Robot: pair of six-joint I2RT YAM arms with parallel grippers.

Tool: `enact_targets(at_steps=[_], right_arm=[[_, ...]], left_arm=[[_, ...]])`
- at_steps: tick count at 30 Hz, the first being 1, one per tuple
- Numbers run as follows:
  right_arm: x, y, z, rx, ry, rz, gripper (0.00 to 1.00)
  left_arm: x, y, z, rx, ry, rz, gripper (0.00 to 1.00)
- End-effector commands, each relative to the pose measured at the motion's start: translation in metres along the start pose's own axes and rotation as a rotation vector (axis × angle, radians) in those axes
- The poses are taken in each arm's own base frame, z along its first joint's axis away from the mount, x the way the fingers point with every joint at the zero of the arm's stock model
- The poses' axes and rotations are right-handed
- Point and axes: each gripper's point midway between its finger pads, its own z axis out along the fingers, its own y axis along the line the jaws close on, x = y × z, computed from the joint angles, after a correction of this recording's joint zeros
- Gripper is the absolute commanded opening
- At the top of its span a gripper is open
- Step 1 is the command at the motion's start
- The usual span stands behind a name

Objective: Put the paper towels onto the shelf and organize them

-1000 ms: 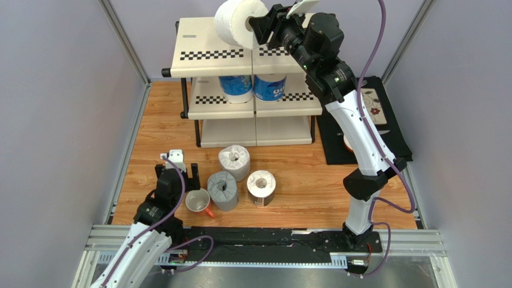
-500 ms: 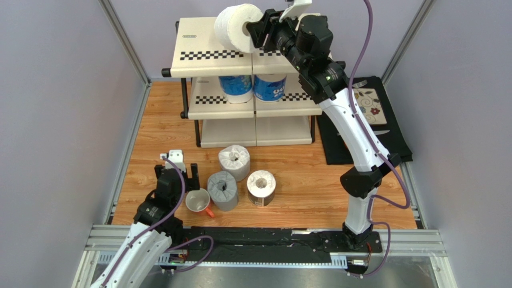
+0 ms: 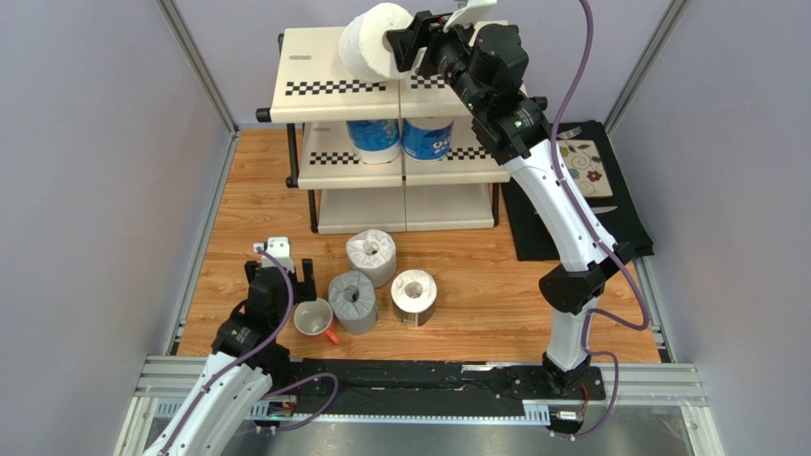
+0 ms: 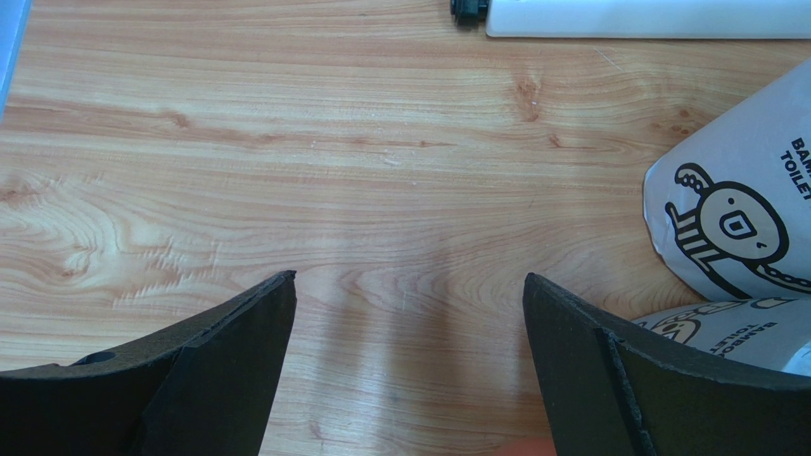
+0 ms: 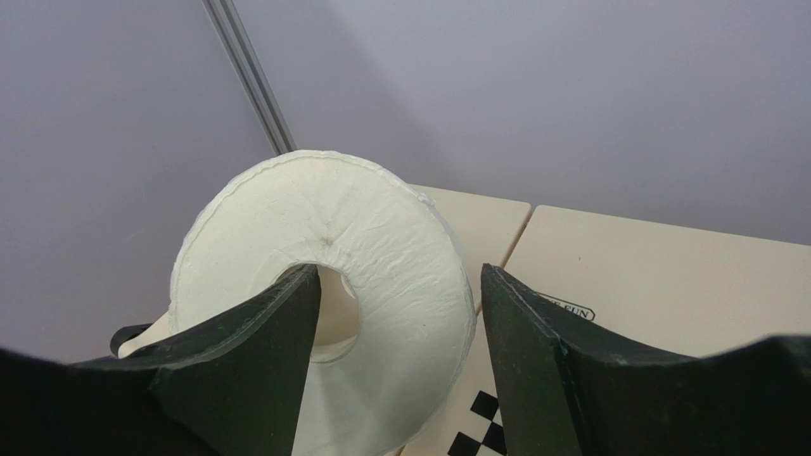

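Right jaws: released, set either side of the white roll's wall, with one finger inside the hollow core and the other just outside. The roll is at the shelf's top tier, core facing the jaws. Left jaws: spread wide over bare table, with wrapped rolls to their right.

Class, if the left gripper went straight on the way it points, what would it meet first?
Probably just bare wooden table: the open left gripper points across it, and the shelf corner lies far ahead, slightly right of that line. Depth is unclear.
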Motion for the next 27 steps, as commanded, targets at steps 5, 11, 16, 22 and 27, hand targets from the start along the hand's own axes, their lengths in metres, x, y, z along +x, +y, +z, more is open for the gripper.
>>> enact_targets(at_steps=[5, 11, 16, 22, 27], right_arm=[[-0.029, 0.004, -0.001, -0.004, -0.096, -0.007, 0.69], [-0.02, 0.003, 0.007, -0.01, -0.086, -0.007, 0.69], [-0.015, 0.004, 0.012, -0.011, -0.082, -0.004, 0.69], [-0.013, 0.005, 0.018, -0.022, -0.097, -0.002, 0.7], [-0.019, 0.008, 0.019, -0.04, -0.131, 0.011, 0.7]], left_arm=[[-0.016, -0.001, -0.003, 0.005, -0.032, -0.014, 0.98], [-0.014, -0.002, -0.003, 0.008, -0.024, -0.009, 0.98], [-0.013, -0.003, -0.003, 0.01, -0.019, -0.008, 0.97], [-0.013, -0.003, -0.003, 0.013, -0.017, -0.007, 0.98], [-0.013, -0.003, -0.002, 0.012, -0.016, -0.005, 0.98]])
